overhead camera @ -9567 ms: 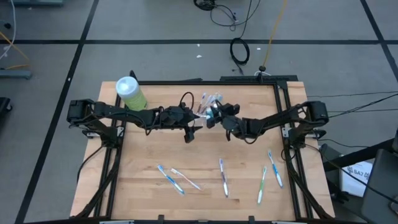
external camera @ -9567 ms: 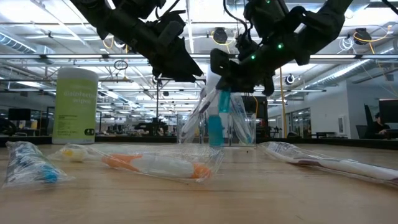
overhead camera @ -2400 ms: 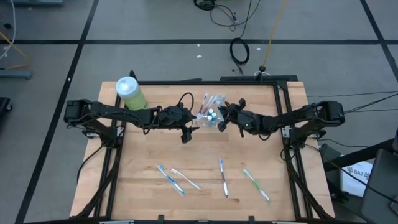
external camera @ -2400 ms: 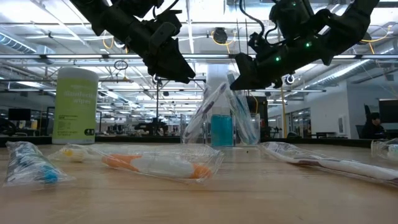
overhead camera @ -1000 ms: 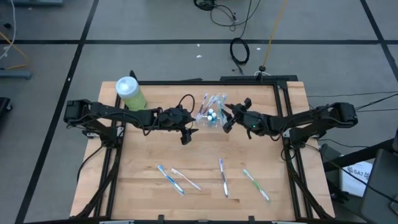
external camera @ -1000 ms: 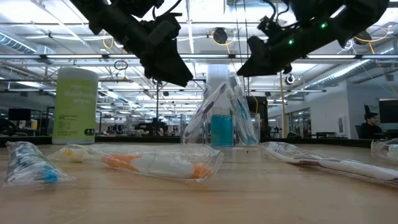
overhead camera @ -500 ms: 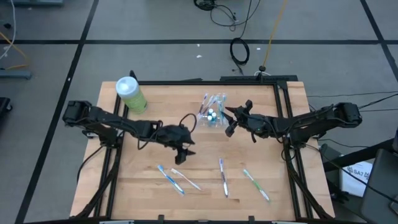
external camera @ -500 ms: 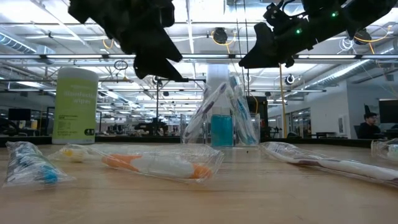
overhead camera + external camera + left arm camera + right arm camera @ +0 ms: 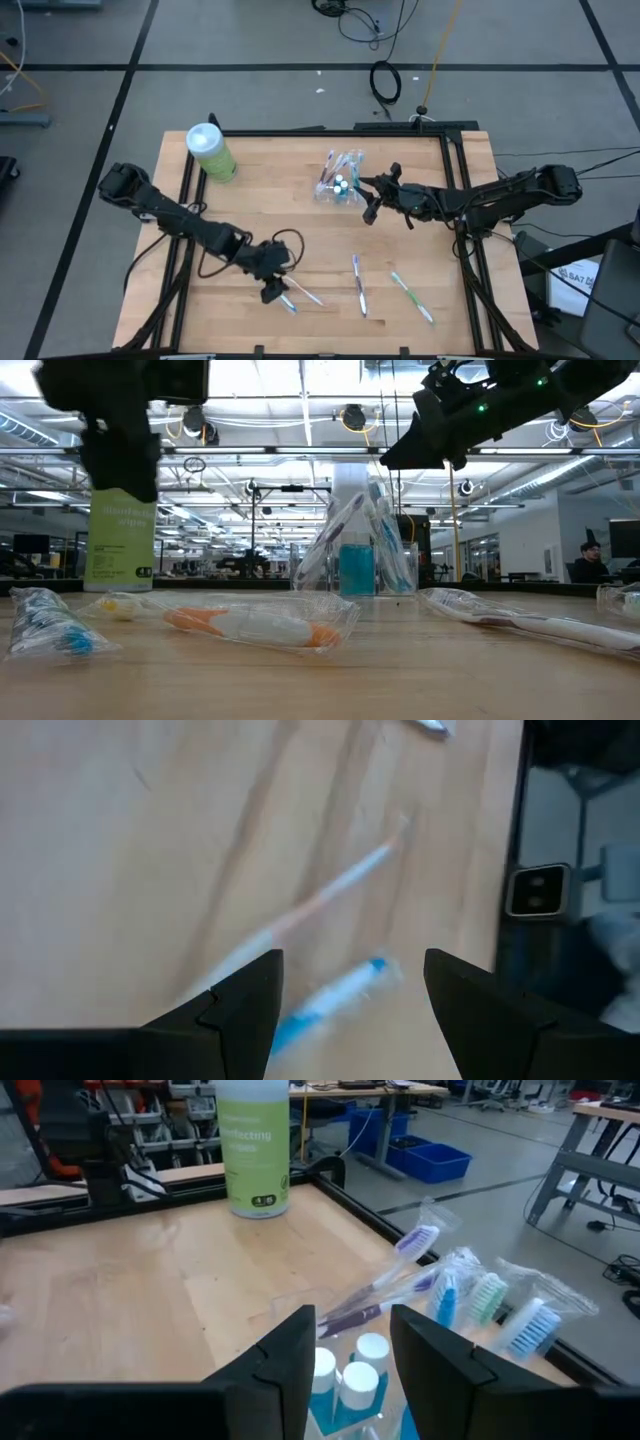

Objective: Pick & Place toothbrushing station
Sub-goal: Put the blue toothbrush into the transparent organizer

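A clear plastic cup (image 9: 340, 186) stands on its base at the table's far middle, holding several wrapped toothbrushes and white-capped tubes (image 9: 345, 1375). It also shows in the low view (image 9: 355, 565). My left gripper (image 9: 271, 291) is open above the near left of the table. Its fingers are well above a blue toothbrush (image 9: 335, 1003), and an orange-white toothbrush (image 9: 320, 902) lies beside that one. My right gripper (image 9: 371, 206) is open and empty, in the air just right of the cup.
A purple toothbrush (image 9: 358, 285) and a green one (image 9: 411, 297) lie flat toward the near right. A big light-green bottle (image 9: 210, 152) with a white cap stands at the far left corner. A black frame (image 9: 455, 170) edges the table.
My left gripper has swung away from the cup, toward the table's near edge and a little left. It is still moving over the blue and orange-white toothbrushes. The cup has not moved, but a blue toothbrush is gone from the near right of the table and the green one lies at a different angle.
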Motion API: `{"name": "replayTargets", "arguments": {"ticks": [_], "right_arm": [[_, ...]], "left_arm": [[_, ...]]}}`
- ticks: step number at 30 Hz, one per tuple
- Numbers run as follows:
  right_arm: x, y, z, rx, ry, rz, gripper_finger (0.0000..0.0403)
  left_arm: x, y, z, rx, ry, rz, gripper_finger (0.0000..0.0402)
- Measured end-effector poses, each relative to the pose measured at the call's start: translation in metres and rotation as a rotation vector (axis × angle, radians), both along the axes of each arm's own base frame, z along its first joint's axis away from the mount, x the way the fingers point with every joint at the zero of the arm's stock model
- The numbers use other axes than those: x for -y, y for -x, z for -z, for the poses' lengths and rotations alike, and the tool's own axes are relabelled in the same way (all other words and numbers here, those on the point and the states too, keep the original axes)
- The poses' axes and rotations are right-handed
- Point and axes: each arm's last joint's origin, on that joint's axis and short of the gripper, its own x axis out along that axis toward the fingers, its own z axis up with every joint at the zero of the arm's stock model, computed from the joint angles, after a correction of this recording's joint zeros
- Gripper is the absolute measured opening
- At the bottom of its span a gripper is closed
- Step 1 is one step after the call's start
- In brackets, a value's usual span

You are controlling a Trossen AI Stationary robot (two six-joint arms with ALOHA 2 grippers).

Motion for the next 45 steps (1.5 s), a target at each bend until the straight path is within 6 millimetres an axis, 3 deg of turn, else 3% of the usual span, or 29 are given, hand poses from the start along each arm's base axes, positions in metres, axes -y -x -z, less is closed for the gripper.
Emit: {"name": "replayTargets", "arguments": {"ticks": [7, 11, 20, 34, 45], "right_arm": [[0.000, 0.000, 0.000, -0.001, 0.000, 0.000, 0.0128], [0.000, 0.000, 0.000, -0.005, 0.000, 0.000, 0.0128], [0.006, -0.001, -0.006, 0.005, 0.097, 0.004, 0.0128], [0.027, -0.001, -0.030, 0.226, 0.172, 0.092, 0.0128], [0.028, 0.001, -0.039, 0.297, 0.214, 0.105, 0.0128]], "left_arm": [[0.016, 0.013, 0.003, -0.178, 0.229, -0.304, 0.0250], [0.021, 0.025, 0.009, -0.303, 0.235, -0.389, 0.0250], [0.013, 0.050, 0.023, -0.553, 0.161, -0.774, 0.0250], [0.020, 0.036, 0.059, -0.596, 0.175, -1.012, 0.0250], [0.010, 0.032, 0.066, -0.641, 0.156, -1.082, 0.0249]]}}
